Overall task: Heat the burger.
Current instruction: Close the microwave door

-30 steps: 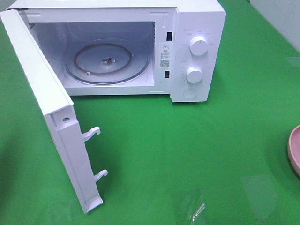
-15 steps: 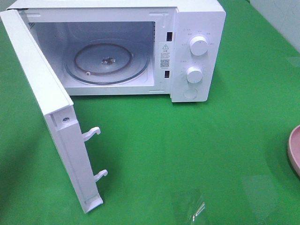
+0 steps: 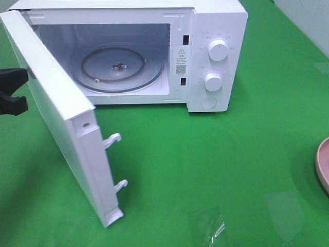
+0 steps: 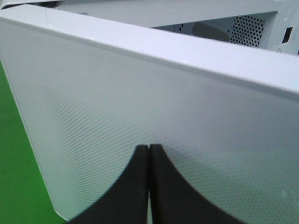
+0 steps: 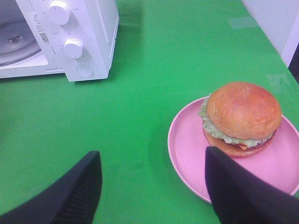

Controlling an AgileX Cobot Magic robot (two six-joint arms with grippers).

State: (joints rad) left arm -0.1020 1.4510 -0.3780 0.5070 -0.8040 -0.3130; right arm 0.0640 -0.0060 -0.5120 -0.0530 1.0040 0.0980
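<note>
Golden-brown burger sits on the pink plate, just beyond the right gripper's wide-spread fingers.

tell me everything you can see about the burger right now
The burger shows only in the right wrist view. It has a round, glossy golden-brown bun on top, frilly pale green lettuce sticking out around the edge, and an orange-brown patty layer beneath. It looks whole and sits upright on a pink plate, off-centre toward the far rim, on the green table away from the microwave. Nothing else touches it; the open right tool is short of it.
</note>
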